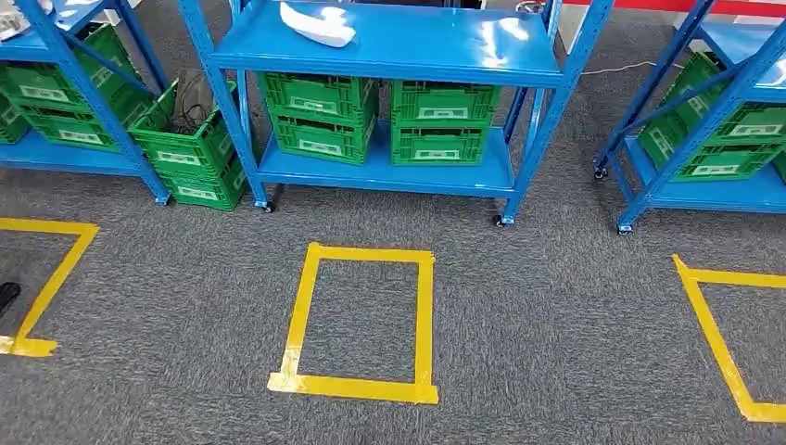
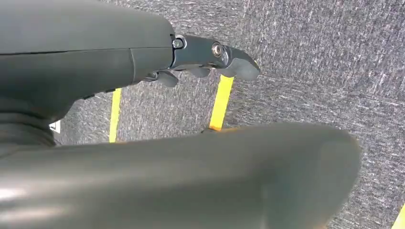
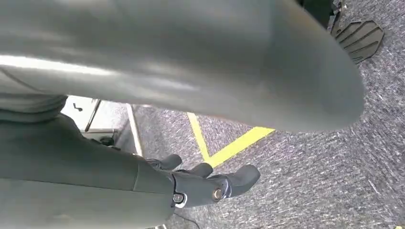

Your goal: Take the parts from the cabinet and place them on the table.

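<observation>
A white moulded part (image 1: pixel 318 25) lies on the top shelf of the blue wheeled cabinet (image 1: pixel 417 46) straight ahead in the head view. Its lower shelf carries green crates (image 1: pixel 320 116) stacked in two piles. My left hand (image 2: pixel 210 59) hangs over the grey carpet in the left wrist view, fingers loosely extended and holding nothing. My right hand (image 3: pixel 210 181) hangs the same way in the right wrist view, fingers apart and empty. Both hands are far from the cabinet.
A yellow tape rectangle (image 1: pixel 357 385) marks the carpet in front of the cabinet, with partial ones at left (image 1: pixel 51 278) and right (image 1: pixel 714 324). Similar blue racks with green crates stand left (image 1: pixel 56 93) and right (image 1: pixel 714 139). A stack of green crates stands between racks.
</observation>
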You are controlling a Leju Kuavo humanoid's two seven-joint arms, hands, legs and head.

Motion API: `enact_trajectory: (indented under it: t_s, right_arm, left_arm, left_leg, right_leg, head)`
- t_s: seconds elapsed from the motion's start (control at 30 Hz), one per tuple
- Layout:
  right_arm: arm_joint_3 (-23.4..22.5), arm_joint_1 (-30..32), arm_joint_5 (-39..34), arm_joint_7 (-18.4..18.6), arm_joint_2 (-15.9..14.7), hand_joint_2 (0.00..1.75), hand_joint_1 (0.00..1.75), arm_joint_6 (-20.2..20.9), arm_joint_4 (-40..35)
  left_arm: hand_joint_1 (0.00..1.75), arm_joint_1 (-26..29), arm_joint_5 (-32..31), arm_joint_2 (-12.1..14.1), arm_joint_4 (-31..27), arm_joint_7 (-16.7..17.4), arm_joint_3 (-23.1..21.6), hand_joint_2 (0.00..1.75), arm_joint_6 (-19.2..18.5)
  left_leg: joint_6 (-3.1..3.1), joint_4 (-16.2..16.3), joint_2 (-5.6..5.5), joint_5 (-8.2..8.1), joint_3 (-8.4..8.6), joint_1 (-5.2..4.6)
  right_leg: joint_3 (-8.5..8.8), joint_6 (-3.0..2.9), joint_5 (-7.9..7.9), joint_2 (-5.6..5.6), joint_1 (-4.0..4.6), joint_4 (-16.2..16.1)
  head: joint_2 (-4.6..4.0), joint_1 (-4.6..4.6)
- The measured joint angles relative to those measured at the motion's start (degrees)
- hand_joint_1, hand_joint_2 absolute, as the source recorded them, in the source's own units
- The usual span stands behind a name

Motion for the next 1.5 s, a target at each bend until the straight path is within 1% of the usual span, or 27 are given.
enact_trajectory:
  t_s: [0.2, 0.37, 0.43, 0.6, 0.67, 0.7, 0.8, 0.87, 0.93, 1.0, 1.03, 1.07, 1.1, 1.13, 1.17, 1.2, 1.23, 1.27, 1.3, 1.33, 1.37, 1.4, 1.43, 1.47, 1.5]
  right_arm:
    - [0.0, 0.0, 0.0, 0.0, 0.0, 0.00, 0.00, 0.0, 0.0]
    - [0.0, 0.0, -0.2, 0.0, 0.0, 0.00, 0.00, 0.0, 0.0]
    - [0.1, 0.0, -0.2, 0.0, 0.0, 0.00, 0.00, 0.0, 0.0]
    - [0.1, 0.0, -0.2, 0.0, 0.0, 0.00, 0.00, 0.0, 0.0]
    - [0.1, 0.0, -0.3, 0.0, 0.0, 0.00, 0.00, 0.0, 0.0]
    - [0.1, 0.0, -0.4, 0.0, 0.0, 0.00, 0.00, 0.0, 0.0]
    - [0.1, 0.0, -0.7, 0.0, 0.0, 0.00, 0.00, 0.0, 0.0]
    - [0.1, 0.0, -1.0, 0.0, 0.0, 0.00, 0.00, 0.0, 0.0]
    - [0.1, 0.0, -1.2, 0.0, 0.0, 0.00, 0.00, 0.0, 0.0]
    - [0.2, -0.1, -1.4, 0.0, 0.0, 0.00, 0.00, -0.1, 0.0]
    - [0.2, -0.2, -1.4, 0.0, 0.0, 0.00, 0.00, -0.1, 0.0]
    - [0.3, -0.2, -1.4, 0.0, 0.0, 0.00, 0.00, -0.1, 0.0]
    - [0.4, -0.1, -1.4, 0.0, -0.1, 0.00, 0.00, -0.1, 0.0]
    - [0.4, 0.0, -1.4, 0.0, -0.1, 0.00, 0.00, -0.1, 0.0]
    - [0.5, -0.1, -1.4, 0.0, -0.1, 0.00, 0.00, -0.1, 0.0]
    - [0.5, 0.0, -1.4, -0.1, -0.1, 0.00, 0.00, -0.1, 0.0]
    - [0.5, 0.1, -1.4, -0.1, -0.1, 0.00, 0.00, -0.1, 0.0]
    - [0.5, 0.2, -1.5, -0.1, -0.1, 0.00, 0.00, -0.1, 0.0]
    - [0.6, 0.2, -1.5, -0.1, -0.1, 0.00, 0.00, -0.1, 0.0]
    - [0.6, 0.3, -1.5, -0.1, -0.1, 0.00, 0.00, -0.1, 0.0]
    - [0.6, 0.3, -1.5, -0.1, -0.2, 0.00, 0.00, -0.1, 0.0]
    - [0.6, 0.3, -1.5, -0.1, -0.2, 0.00, 0.00, -0.1, 0.0]
    - [0.6, 0.2, -1.5, -0.1, -0.3, 0.00, 0.00, -0.1, 0.0]
    - [0.6, 0.0, -1.5, -0.2, -0.3, 0.00, 0.00, -0.1, 0.0]
    - [0.7, -0.1, -1.6, -0.2, -0.3, 0.00, 0.00, -0.2, 0.0]
  left_arm:
    - [0.00, 0.0, 0.3, 0.0, 0.0, -0.3, 0.0, 0.00, 0.0]
    - [0.00, 0.0, 0.5, 0.0, 0.0, -0.4, 0.0, 0.00, 0.1]
    - [0.00, 0.0, 0.5, 0.0, 0.0, -0.4, 0.0, 0.00, 0.2]
    - [0.00, 0.0, 0.5, 0.0, 0.0, -0.4, 0.0, 0.00, 0.2]
    - [0.00, 0.0, 0.5, 0.0, 0.0, -0.4, 0.0, 0.00, 0.2]
    - [0.00, 0.0, 0.5, 0.0, 0.0, -0.4, 0.0, 0.00, 0.2]
    - [0.00, 0.0, 0.9, 0.0, 0.0, -0.5, 0.0, 0.00, -0.1]
    - [0.00, 0.0, 1.0, 0.0, 0.0, 0.1, 0.0, 0.00, 0.0]
    - [0.00, 0.0, 1.2, 0.0, 0.0, 0.6, 0.0, 0.00, 0.0]
    - [0.00, 0.0, 1.2, 0.2, 0.0, 0.5, 0.0, 0.00, 0.0]
    - [0.00, 0.0, 1.3, 0.2, 0.0, 0.4, 0.0, 0.00, 0.0]
    - [0.00, 0.0, 1.4, 0.2, 0.0, 0.2, 0.0, 0.00, 0.0]
    - [0.00, -0.1, 1.5, 0.2, 0.0, 0.0, 0.0, 0.00, -0.1]
    - [0.00, -0.1, 1.5, 0.2, 0.0, -0.2, 0.0, 0.00, -0.1]
    - [0.00, -0.1, 1.6, 0.2, 0.0, -0.4, 0.0, 0.00, -0.2]
    - [0.00, 0.0, 1.7, 0.2, 0.0, -0.6, 0.0, 0.00, -0.2]
    - [0.00, 0.1, 1.8, 0.2, 0.0, -0.7, 0.0, 0.00, -0.3]
    - [0.00, 0.1, 1.9, 0.2, 0.0, -0.8, 0.0, 0.00, -0.3]
    - [0.00, 0.1, 1.9, 0.2, 0.0, -0.8, 0.0, 0.00, -0.3]
    - [0.00, 0.1, 1.9, 0.2, 0.0, -0.8, 0.0, 0.00, -0.4]
    - [0.00, 0.0, 1.9, 0.2, 0.0, -0.8, 0.0, 0.00, -0.4]
    - [0.00, 0.0, 1.9, 0.2, 0.0, -0.9, 0.0, 0.00, -0.4]
    - [0.00, 0.0, 1.9, 0.1, 0.0, -1.0, 0.0, 0.00, -0.5]
    - [0.00, 0.0, 1.9, 0.1, 0.0, -1.0, 0.0, 0.00, -0.5]
    - [0.00, 0.0, 2.0, 0.1, 0.0, -1.0, -0.1, 0.00, -0.5]
  left_leg:
    - [0.00, 0.0, 0.00, -0.01, 0.00, 0.00]
    - [0.00, 0.0, 0.00, -0.05, 0.07, 0.00]
    - [0.01, 0.0, 0.00, -0.09, 0.09, 0.00]
    - [0.01, 0.0, 0.00, -0.08, 0.08, 0.00]
    - [0.01, 0.0, 0.00, -0.05, 0.07, 0.00]
    - [0.04, 0.1, 0.00, -0.03, -0.03, -0.10]
    - [0.05, 0.1, 0.00, -0.03, -0.08, -0.19]
    - [0.13, 0.2, 0.00, -0.08, -0.09, -0.29]
    - [0.39, 0.3, -0.01, -0.15, -0.26, -0.44]
    - [0.75, 0.3, -0.10, -0.14, -0.38, -0.60]
    - [1.08, -0.1, -0.17, 0.05, -1.12, -0.50]
    - [1.57, -0.9, -0.18, 0.56, 0.02, 0.08]
    - [1.66, -1.2, -0.22, 0.57, 0.07, 0.03]
    - [1.98, -1.2, -0.19, 0.85, 0.16, 0.06]
    - [2.08, -1.1, -0.25, 0.95, -0.04, -0.01]
    - [2.10, -1.1, -0.29, 0.98, -0.15, -0.10]
    - [2.10, -1.1, -0.38, 0.97, -0.19, -0.21]
    - [2.09, -1.0, -0.55, 0.96, -0.13, -0.23]
    - [2.03, -0.9, -0.77, 0.92, -0.10, -0.26]
    - [1.93, -0.9, -0.97, 0.86, 0.00, -0.28]
    - [1.81, -0.8, -1.18, 0.77, 0.14, -0.29]
    - [1.66, -0.8, -1.22, 0.69, 0.11, -0.20]
    - [1.17, -0.5, -1.25, 0.45, -0.10, -0.72]
    - [0.79, -0.6, -1.28, 0.53, -0.25, -0.51]
    - [0.34, -0.8, -1.26, 0.59, -0.25, -0.27]
  right_leg:
    - [-0.03, -0.01, -0.03, 0.00, 0.00, 0.0]
    - [-0.77, -0.02, -0.12, 0.00, 0.00, 0.0]
    - [-0.76, 0.07, -0.19, 0.00, -0.01, 0.0]
    - [-0.72, 0.07, -0.17, 0.00, -0.01, 0.0]
    - [-0.08, 0.04, -0.12, 0.00, -0.01, 0.0]
    - [-0.05, 0.19, 0.09, 0.00, -0.07, -0.1]
    - [-0.07, 0.25, 0.13, 0.00, -0.16, -0.1]
    - [-0.06, 0.37, 0.15, -0.01, -0.27, -0.1]
    - [-0.06, 0.57, 0.17, -0.03, -0.40, -0.1]
    - [-0.02, 1.04, 0.31, -0.08, -0.57, -0.4]
    - [0.08, 1.28, 0.31, -0.15, -0.53, -0.5]
    - [-0.77, 1.57, -0.09, 0.04, -0.63, -0.1]
    - [-1.23, 1.65, -1.44, 0.51, -0.58, 1.7]
    - [-3.18, 1.64, -3.81, 0.81, -0.60, 5.8]
    - [-5.60, 1.65, -6.03, 0.94, -0.61, 10.8]
    - [-7.55, 1.67, -7.40, 0.97, -0.61, 14.9]
    - [-9.02, 1.64, -7.84, 1.01, -0.60, 17.9]
    - [-9.10, 1.53, -7.03, 1.01, -0.60, 17.9]
    - [-8.09, 1.29, -4.94, 1.04, -0.57, 15.3]
    - [-6.30, 0.98, -2.41, 1.05, -0.49, 11.1]
    - [-3.89, 0.49, 0.28, 1.13, -0.35, 5.7]
    - [-2.22, -0.14, 1.27, 1.35, -0.08, 1.6]
    - [-1.68, -0.45, 0.34, 1.28, 0.04, 0.1]
    - [-1.49, -0.46, 0.41, 1.29, 0.13, 0.3]
    - [-1.73, -0.83, 0.33, 1.31, 0.36, 0.2]
  head:
    - [0.00, 0.02]
    - [0.00, -0.02]
    - [0.00, 0.00]
    - [0.00, -0.04]
    - [0.00, -0.07]
    - [0.00, -0.07]
    - [0.00, -0.09]
    - [0.00, -0.13]
    - [0.00, -0.13]
    - [0.00, -0.20]
    - [0.00, -0.26]
    - [0.00, -0.28]
    - [0.00, 0.13]
    - [0.00, 0.57]
    - [0.00, 0.85]
    - [0.00, 1.03]
    - [0.00, 1.07]
    - [0.00, 1.05]
    - [0.00, 1.12]
    - [0.00, 1.27]
    - [0.00, 1.42]
    - [0.00, 1.71]
    - [0.00, 1.77]
    - [0.00, 1.62]
    - [0.00, 1.40]
